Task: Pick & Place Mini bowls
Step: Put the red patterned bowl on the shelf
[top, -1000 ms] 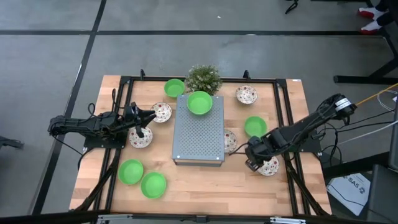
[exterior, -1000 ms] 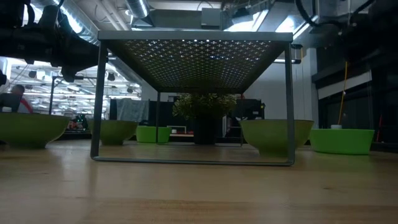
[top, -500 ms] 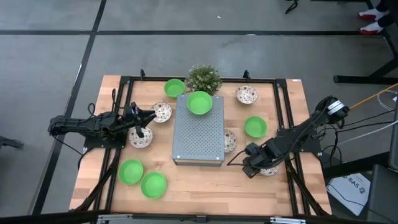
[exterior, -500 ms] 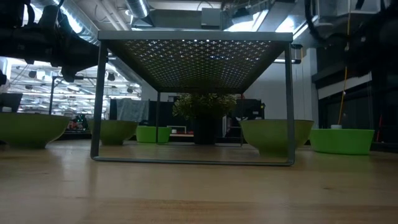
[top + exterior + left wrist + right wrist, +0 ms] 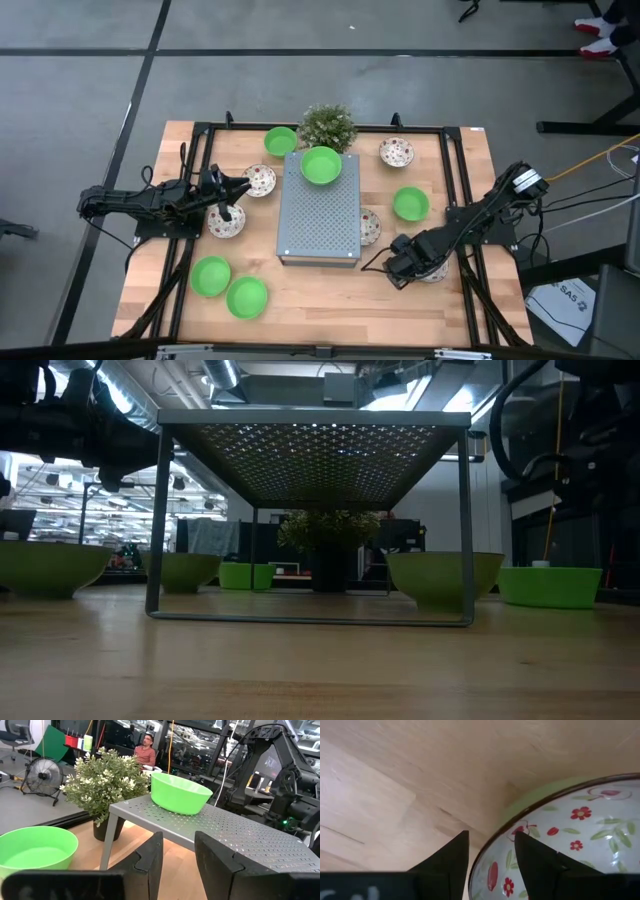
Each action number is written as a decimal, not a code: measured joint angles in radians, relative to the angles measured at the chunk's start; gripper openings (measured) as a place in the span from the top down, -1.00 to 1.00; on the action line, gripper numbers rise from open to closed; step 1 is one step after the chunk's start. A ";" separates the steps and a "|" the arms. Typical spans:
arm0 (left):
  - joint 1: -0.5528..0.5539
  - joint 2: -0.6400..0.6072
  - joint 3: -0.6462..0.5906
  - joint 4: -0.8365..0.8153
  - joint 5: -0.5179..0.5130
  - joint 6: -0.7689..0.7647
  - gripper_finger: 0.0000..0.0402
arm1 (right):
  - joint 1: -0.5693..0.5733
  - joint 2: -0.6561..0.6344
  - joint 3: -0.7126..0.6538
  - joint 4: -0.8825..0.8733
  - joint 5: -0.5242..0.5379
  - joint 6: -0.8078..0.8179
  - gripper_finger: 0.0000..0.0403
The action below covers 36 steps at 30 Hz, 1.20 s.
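Near the bench's (image 5: 330, 290) right front, your right gripper (image 5: 490, 851) straddles a white flower-patterned mini bowl's (image 5: 570, 840) rim, fingers spread; your left gripper (image 5: 175, 852) hovers, fingers parted, holding nothing.

Bright green bowl (image 5: 180, 793), red-flowered white bowl (image 5: 570, 835), grey perforated rack (image 5: 319, 220)

Table (image 5: 330, 290): pale wood, planked, matt, grain visible.
Rack (image 5: 320, 215), frame centre: grey perforated metal, matt.
Green bowl (image 5: 179, 793) on rack: smooth plastic-looking, soft sheen.
Patterned bowl (image 5: 570, 845): glossy glazed white, red-green floral print.
Gripper fingers (image 5: 150, 865): black, matt, plastic-looking.
Plant (image 5: 105, 780): matt foliage.
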 joint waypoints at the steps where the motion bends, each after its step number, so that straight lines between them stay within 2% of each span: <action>1: 0.000 0.000 0.000 0.000 0.000 0.000 0.47 | 0.000 -0.001 0.000 0.000 -0.003 0.001 0.21; 6: 0.000 0.000 0.000 0.000 0.000 0.000 0.47 | 0.000 -0.002 0.000 0.008 -0.038 0.027 0.35; 10: 0.000 0.000 0.000 0.000 0.000 0.000 0.47 | 0.000 -0.002 0.020 0.009 -0.040 0.040 0.64; 14: 0.000 0.000 0.000 0.000 0.000 0.000 0.47 | 0.000 -0.008 0.059 -0.067 -0.028 0.046 0.92; 20: 0.000 0.000 0.000 0.000 0.000 0.000 0.47 | 0.006 -0.002 0.171 -0.124 0.030 0.002 0.87; 24: 0.000 0.000 0.000 0.000 0.000 0.000 0.47 | 0.020 -0.002 0.264 -0.138 0.087 -0.007 0.94; 36: 0.000 0.000 0.000 0.000 0.000 0.000 0.47 | 0.026 -0.002 0.599 -0.340 0.322 -0.040 0.94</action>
